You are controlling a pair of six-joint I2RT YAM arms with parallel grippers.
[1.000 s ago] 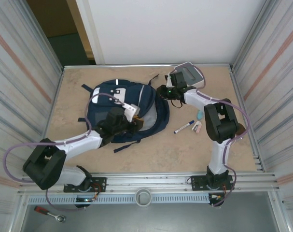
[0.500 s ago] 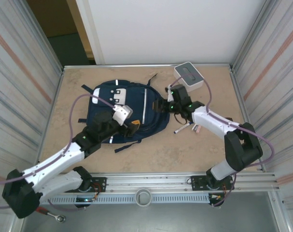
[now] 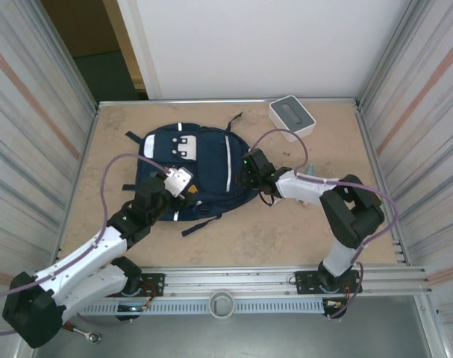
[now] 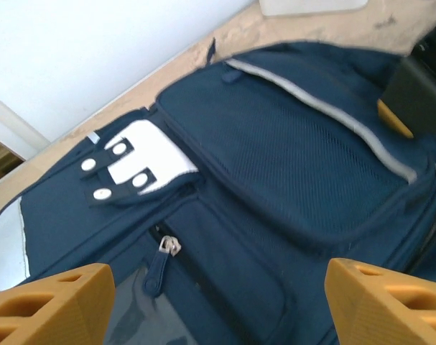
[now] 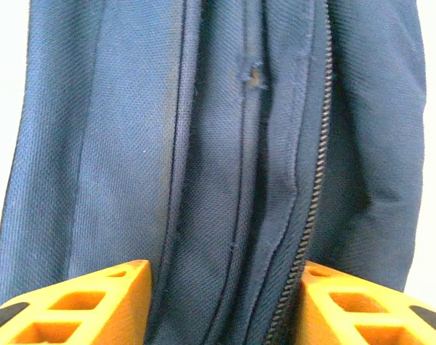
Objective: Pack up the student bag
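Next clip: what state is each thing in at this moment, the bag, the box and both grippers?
student bag: lying flat on the table, front face up; the zip beside the right gripper looks closed.
left gripper: open, over the bag's front, holding nothing.
right gripper: jaws astride a fold at the bag's side; grip unclear.
white box: resting on the table beyond the bag, untouched.
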